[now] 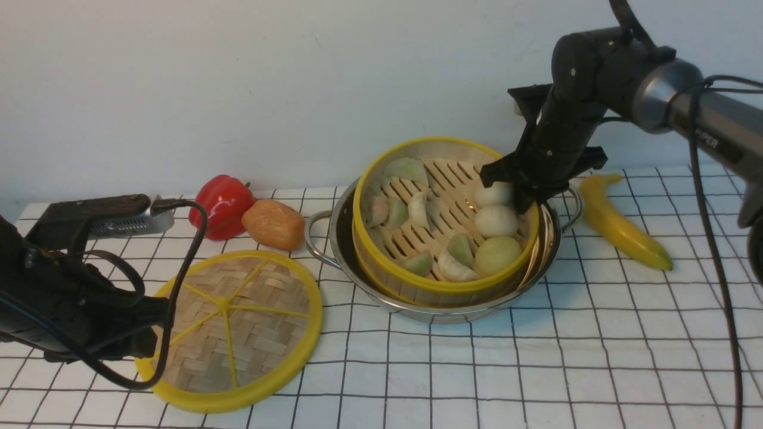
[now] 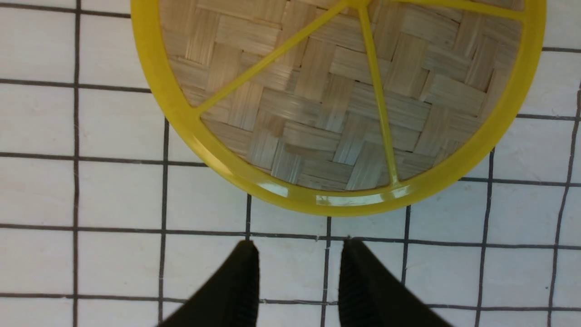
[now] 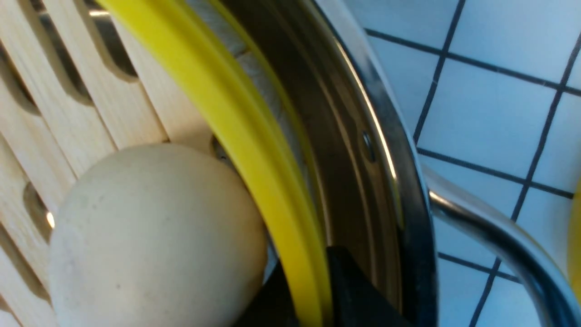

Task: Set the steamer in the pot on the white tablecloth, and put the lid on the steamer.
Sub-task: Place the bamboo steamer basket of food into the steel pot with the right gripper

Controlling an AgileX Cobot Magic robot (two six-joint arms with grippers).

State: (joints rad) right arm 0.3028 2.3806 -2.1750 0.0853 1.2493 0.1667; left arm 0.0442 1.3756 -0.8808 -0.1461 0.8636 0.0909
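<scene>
We see the steamer (image 1: 411, 285) sitting inside the pot (image 1: 349, 256), which stands on the white tablecloth (image 1: 536, 369). The right gripper (image 1: 524, 199) reaches down at the steamer's far right side. In the right wrist view its jaws pinch the yellow rim, one finger inside next to a pale bun (image 3: 154, 236) and the other between steamer and pot wall. The lid (image 1: 238, 328) lies flat on the cloth, left of the pot and apart from it. The left gripper (image 2: 297, 247) hangs just beside the lid's near-left edge, jaws spread and holding nothing. Behind the lid sit a red pepper (image 1: 222, 205) and a potato (image 1: 274, 223). A banana (image 1: 620, 223) lies right of the pot.
</scene>
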